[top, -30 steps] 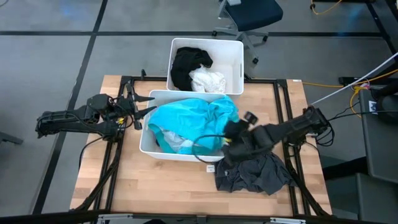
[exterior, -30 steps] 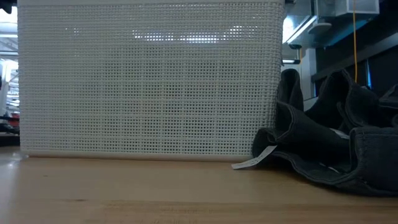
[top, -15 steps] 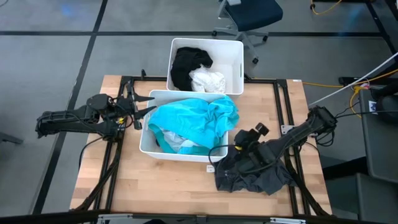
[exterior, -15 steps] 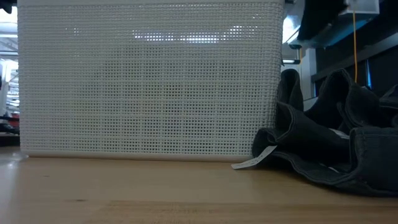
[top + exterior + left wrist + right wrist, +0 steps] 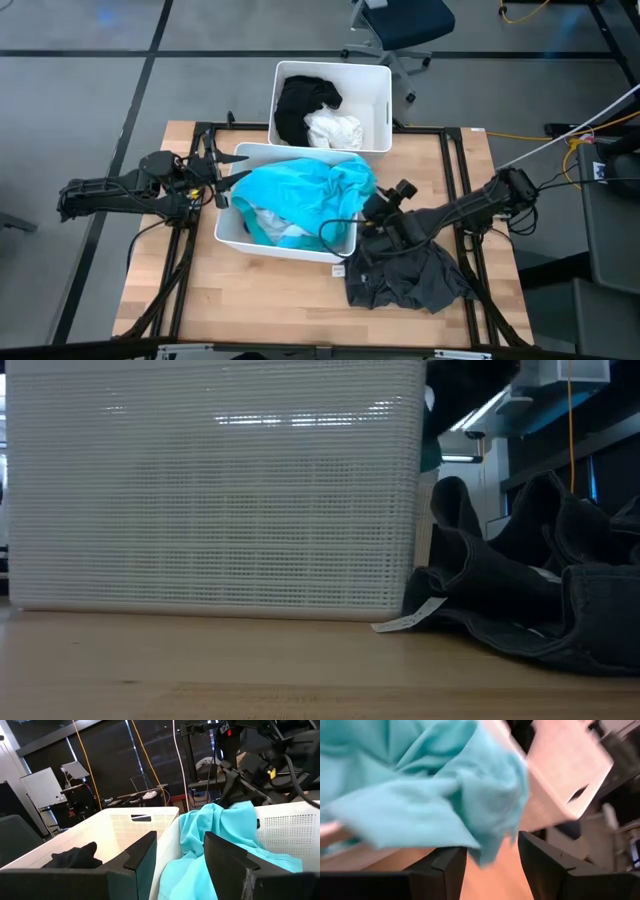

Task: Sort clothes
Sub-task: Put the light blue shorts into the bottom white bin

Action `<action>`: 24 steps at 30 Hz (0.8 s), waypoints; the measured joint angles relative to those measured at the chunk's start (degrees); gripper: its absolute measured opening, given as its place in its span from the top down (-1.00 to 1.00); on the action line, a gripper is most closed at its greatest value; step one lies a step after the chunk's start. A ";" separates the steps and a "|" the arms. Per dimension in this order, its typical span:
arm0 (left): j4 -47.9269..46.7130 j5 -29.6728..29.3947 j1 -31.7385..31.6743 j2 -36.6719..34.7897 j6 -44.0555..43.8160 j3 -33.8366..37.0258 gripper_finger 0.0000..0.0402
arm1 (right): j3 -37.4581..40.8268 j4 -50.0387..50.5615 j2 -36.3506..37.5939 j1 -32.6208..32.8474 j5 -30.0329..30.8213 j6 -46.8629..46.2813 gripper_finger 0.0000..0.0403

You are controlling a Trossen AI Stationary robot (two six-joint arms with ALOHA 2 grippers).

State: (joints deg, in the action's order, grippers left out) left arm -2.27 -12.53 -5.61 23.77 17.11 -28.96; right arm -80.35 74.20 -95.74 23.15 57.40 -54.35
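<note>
Low view only gets the near edge of the bench [image 5: 200, 670]: perforated wall of the near bin [image 5: 210, 500], and the dark grey garment [image 5: 530, 605] heaped just beside its right corner, label tag lying on the wood. Only part of the right arm visible there, at the top.

High view fills in the rest. The grey garment sits on the bench at the near right. The near bin holds the teal garment [image 5: 310, 190] on top of white pieces. Right gripper [image 5: 368, 225] is at that bin's right edge, above where the grey heap begins. Right wrist view shows what the overhead can't: its 2 fingers [image 5: 445, 865] are spread, teal cloth hangs just ahead of them, nothing pinched.

Left gripper [image 5: 225, 180] waits at the near bin's left rim. Left wrist view shows its fingers [image 5: 145, 855] spread and empty, looking across teal cloth at the right arm.

Farthest: the 2nd bin [image 5: 380, 110], touching the near one, holds a black garment [image 5: 300, 105] and a white garment [image 5: 335, 130].

Versus 0.5 s ago: near bin has slid left and skewed, the right gripper has moved back toward it from over the grey heap. Left arm unchanged.
</note>
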 joint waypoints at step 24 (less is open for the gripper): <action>-0.10 -0.01 -0.02 0.00 0.45 -0.01 0.25 | -5.63 -40.63 -4.17 -8.47 -20.23 41.73 0.11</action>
State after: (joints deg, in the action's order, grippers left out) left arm -2.37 -12.53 -5.63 23.77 17.56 -28.97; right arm -85.97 33.56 -99.91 14.68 37.16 -12.62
